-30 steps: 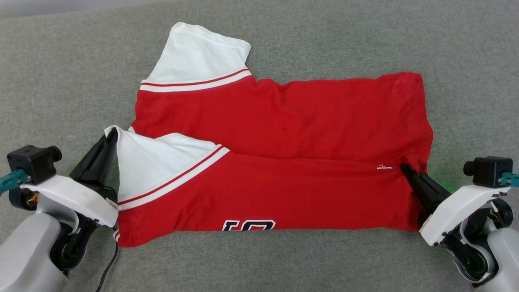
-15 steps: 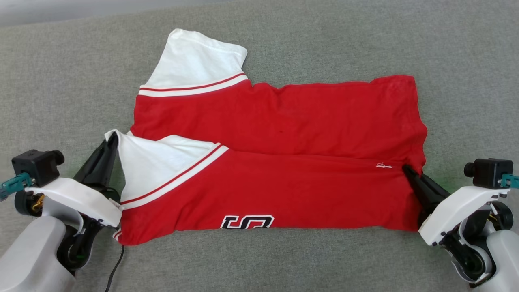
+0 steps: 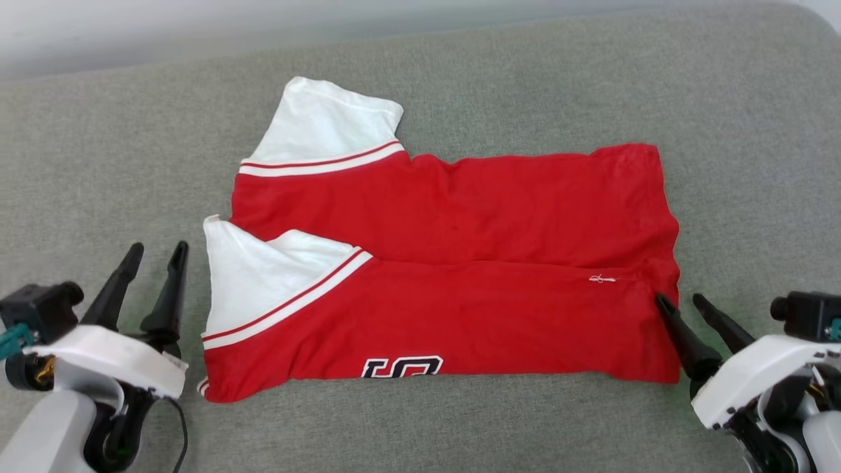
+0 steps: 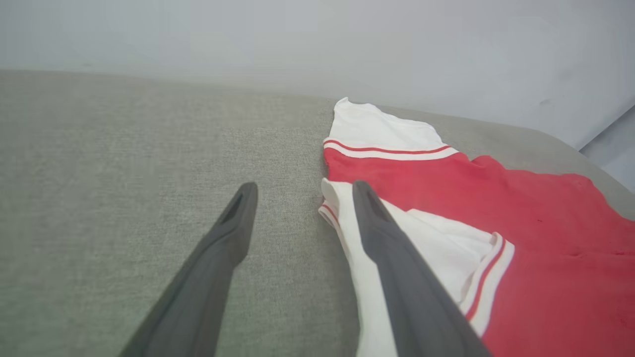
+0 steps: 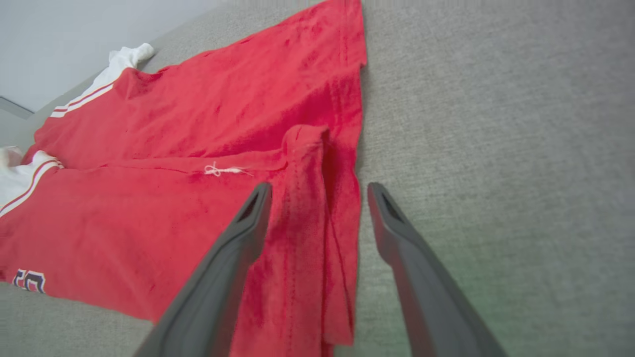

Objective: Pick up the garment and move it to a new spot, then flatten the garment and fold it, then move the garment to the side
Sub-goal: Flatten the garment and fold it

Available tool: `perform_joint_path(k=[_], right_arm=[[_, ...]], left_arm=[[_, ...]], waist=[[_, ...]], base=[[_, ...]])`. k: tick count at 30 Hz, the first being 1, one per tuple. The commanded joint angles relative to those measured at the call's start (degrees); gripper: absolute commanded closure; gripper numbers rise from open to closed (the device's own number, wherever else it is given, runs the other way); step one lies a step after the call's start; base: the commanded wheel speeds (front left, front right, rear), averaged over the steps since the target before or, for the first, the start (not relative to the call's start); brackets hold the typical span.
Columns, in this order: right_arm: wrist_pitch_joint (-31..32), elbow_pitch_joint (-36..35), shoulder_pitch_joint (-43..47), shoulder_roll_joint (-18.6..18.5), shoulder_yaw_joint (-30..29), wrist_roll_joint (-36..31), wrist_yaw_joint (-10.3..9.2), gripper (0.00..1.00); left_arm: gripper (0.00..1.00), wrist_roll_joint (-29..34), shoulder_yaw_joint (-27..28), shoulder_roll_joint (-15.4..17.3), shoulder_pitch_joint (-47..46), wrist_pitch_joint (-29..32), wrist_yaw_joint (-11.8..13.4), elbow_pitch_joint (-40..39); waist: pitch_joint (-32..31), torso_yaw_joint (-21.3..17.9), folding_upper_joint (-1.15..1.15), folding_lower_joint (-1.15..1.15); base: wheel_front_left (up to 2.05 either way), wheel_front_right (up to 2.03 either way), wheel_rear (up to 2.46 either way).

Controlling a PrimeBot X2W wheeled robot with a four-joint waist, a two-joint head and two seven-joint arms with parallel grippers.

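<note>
The garment (image 3: 460, 236), a red jersey with white sleeves and striped trim, lies on the grey cushion with its near long side folded over the middle; part of the black-white lettering (image 3: 401, 366) shows at the front edge. My left gripper (image 3: 156, 249) stands open just left of the folded-in white sleeve (image 3: 253, 282), holding nothing. In the left wrist view that gripper (image 4: 303, 191) has its right finger over the sleeve's edge (image 4: 342, 223). My right gripper (image 3: 678, 301) is open at the hem's near right corner. In the right wrist view it (image 5: 320, 191) straddles the hem's raised fold (image 5: 307, 198) without gripping it.
The grey fabric cushion (image 3: 98, 164) stretches around the garment on every side. Its far edge meets a pale wall (image 3: 197, 26) at the top. A black cable (image 3: 177, 427) hangs by my left arm.
Both grippers have opened and let go of the garment, the left off the white sleeve, the right off the hem corner. Both drew back slightly. The head camera has tilted, shifting the picture down.
</note>
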Motion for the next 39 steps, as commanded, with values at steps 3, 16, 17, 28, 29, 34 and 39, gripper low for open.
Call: perform_joint_path(k=[3, 16, 17, 28, 29, 34, 39], right_arm=[[1.23, -2.86, 3.96, 1.34, -2.56, -1.2, -0.03, 0.0], [9.79, -12.81, 12.7, 6.2, -11.16, -7.11, -0.04, 0.0], [11.57, -14.86, 13.8, 7.08, -12.37, -8.16, -0.03, 0.0], [18.23, -23.83, 14.71, 11.86, -14.74, -11.99, -0.03, 0.0], [18.38, -24.35, 14.8, 12.13, -14.75, -12.3, -0.03, 0.0], [18.85, -26.19, 15.3, 13.4, -15.18, -12.97, -0.04, 0.0], [19.15, -27.13, 15.67, 14.16, -15.46, -13.57, -0.04, 0.0]], left_arm=[[0.0, 2.54, 2.71, -0.44, 4.9, -0.23, 0.03, -3.35], [0.0, 0.46, -3.09, 2.23, 14.02, 3.31, 0.03, -5.93], [0.0, -0.78, -3.42, 2.47, 13.55, 6.19, 0.57, -5.59], [0.0, -2.74, -4.88, 5.41, 11.28, 18.34, 3.86, -8.88], [0.0, -2.69, -5.13, 5.73, 11.42, 19.04, 4.05, -9.48], [0.0, -4.12, -5.6, 6.87, 13.07, 23.09, 5.36, -12.18], [0.0, -6.54, -5.75, 7.63, 14.52, 27.9, 7.62, -14.95]], waist=[[-2.1, 0.85, 0.0, 0.0], [-5.16, 1.22, 0.0, 0.0], [-5.22, 1.21, 0.0, 0.0], [-3.63, -0.85, 0.0, 0.0], [-3.38, -1.07, 0.0, 0.0], [-2.57, -1.67, 0.0, 0.0], [-2.26, -1.83, 0.0, 0.0]], base=[[0.0, 0.0, 0.0], [0.0, 0.0, 0.0], [0.0, 0.0, 0.0], [0.0, 0.0, 0.0], [0.0, 0.0, 0.0], [0.0, 0.0, 0.0], [0.0, 0.0, 0.0]])
